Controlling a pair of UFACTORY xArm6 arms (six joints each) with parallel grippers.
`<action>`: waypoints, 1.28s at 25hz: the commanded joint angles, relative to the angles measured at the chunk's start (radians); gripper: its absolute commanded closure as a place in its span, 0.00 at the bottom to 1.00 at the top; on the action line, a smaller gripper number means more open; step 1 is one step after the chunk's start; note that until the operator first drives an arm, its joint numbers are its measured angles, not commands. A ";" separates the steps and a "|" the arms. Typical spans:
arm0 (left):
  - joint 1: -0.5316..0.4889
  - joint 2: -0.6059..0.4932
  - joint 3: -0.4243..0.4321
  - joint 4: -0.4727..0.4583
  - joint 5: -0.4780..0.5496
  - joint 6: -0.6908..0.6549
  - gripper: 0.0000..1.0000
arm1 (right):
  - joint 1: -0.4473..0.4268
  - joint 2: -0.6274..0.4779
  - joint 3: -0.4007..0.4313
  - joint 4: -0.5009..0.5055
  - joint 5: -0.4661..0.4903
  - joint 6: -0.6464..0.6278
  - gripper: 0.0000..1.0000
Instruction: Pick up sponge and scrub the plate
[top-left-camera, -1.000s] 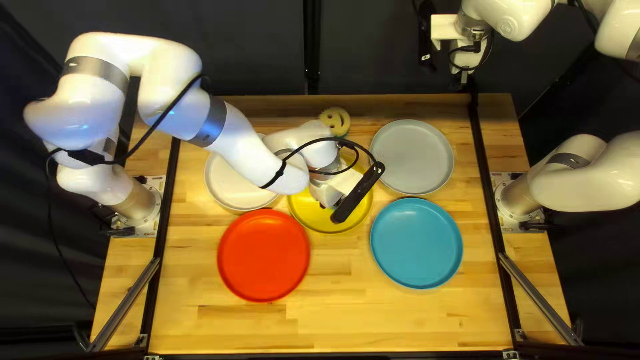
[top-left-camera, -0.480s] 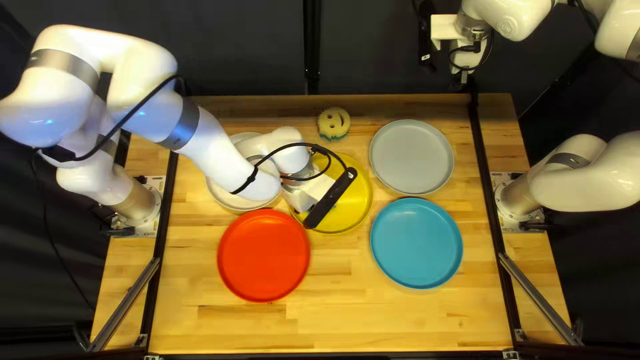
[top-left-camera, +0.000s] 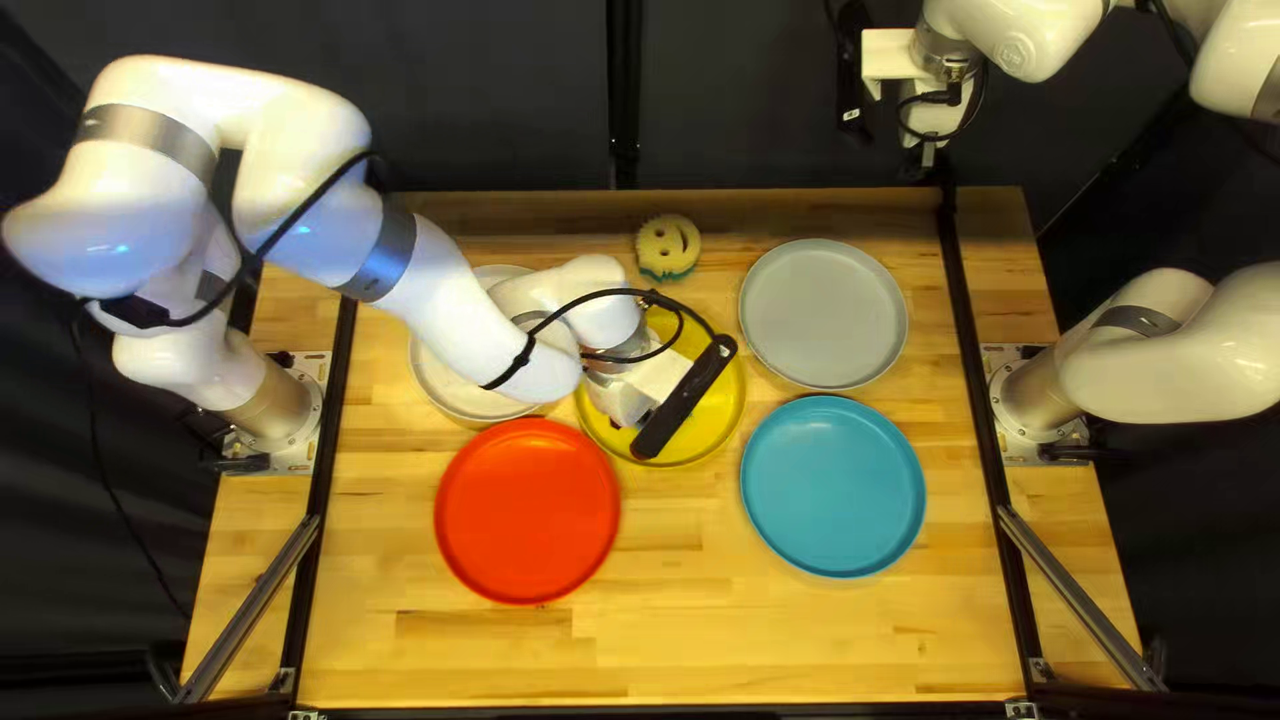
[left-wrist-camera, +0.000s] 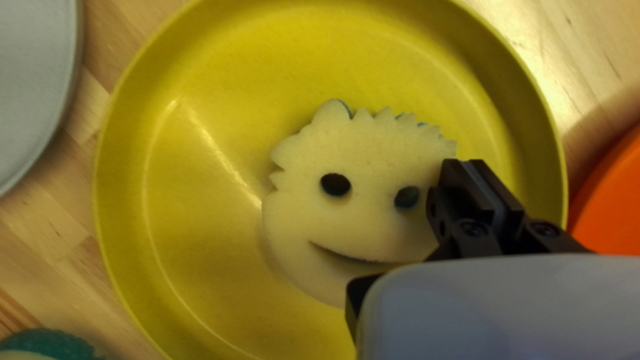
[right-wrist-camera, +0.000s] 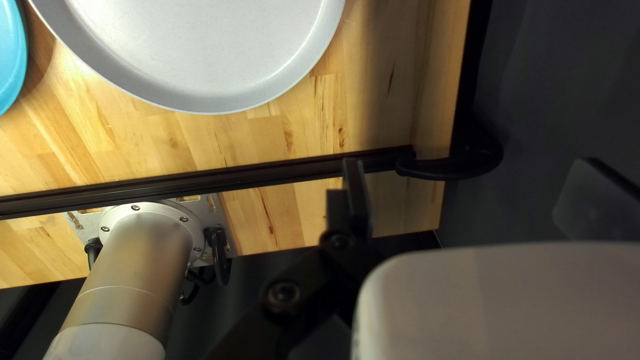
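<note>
My left gripper (top-left-camera: 624,400) is over the yellow plate (top-left-camera: 720,411) in the top left view, its tips hidden under the wrist. Seen from the left wrist, a pale smiling sponge (left-wrist-camera: 360,160) with a jagged top lies flat over the yellow plate (left-wrist-camera: 180,267). The left gripper (left-wrist-camera: 475,167) is shut near the sponge's edge beside one eye, its fingers close together. My right gripper (top-left-camera: 926,163) hangs beyond the table's far edge; in its own wrist view this gripper (right-wrist-camera: 470,193) stands open with nothing between the fingers.
A second smiling sponge (top-left-camera: 668,247) lies behind the yellow plate. Around it are a white plate (top-left-camera: 440,374), a red plate (top-left-camera: 527,511), a grey plate (top-left-camera: 824,314) and a blue plate (top-left-camera: 834,487). The left forearm crosses above the white plate.
My left arm moved toward its base over the yellow plate, then slightly back the other way. This uncovered the rest of the second sponge and of the grey plate. The right arm has not moved.
</note>
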 commanded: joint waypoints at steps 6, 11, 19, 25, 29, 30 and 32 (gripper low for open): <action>-0.006 -0.053 0.077 -0.006 -0.002 0.021 1.00 | 0.000 0.000 0.000 0.000 0.000 0.000 0.00; -0.022 -0.148 0.194 -0.003 -0.017 -0.004 1.00 | 0.000 0.000 0.000 0.000 0.000 0.000 0.00; -0.027 -0.284 0.389 -0.041 -0.055 -0.005 1.00 | 0.000 0.000 0.000 0.000 0.000 0.000 0.00; -0.004 -0.236 0.314 -0.031 -0.035 -0.006 1.00 | 0.000 0.000 0.000 0.000 0.000 0.000 0.00; 0.009 -0.151 0.201 -0.027 -0.023 0.001 1.00 | 0.000 0.000 0.000 0.000 0.000 0.000 0.00; 0.012 -0.136 0.181 -0.027 -0.021 0.003 1.00 | 0.000 0.000 0.000 0.000 0.000 0.000 0.00; 0.022 -0.091 0.119 -0.025 -0.009 0.011 1.00 | 0.000 0.000 0.000 0.000 0.000 0.000 0.00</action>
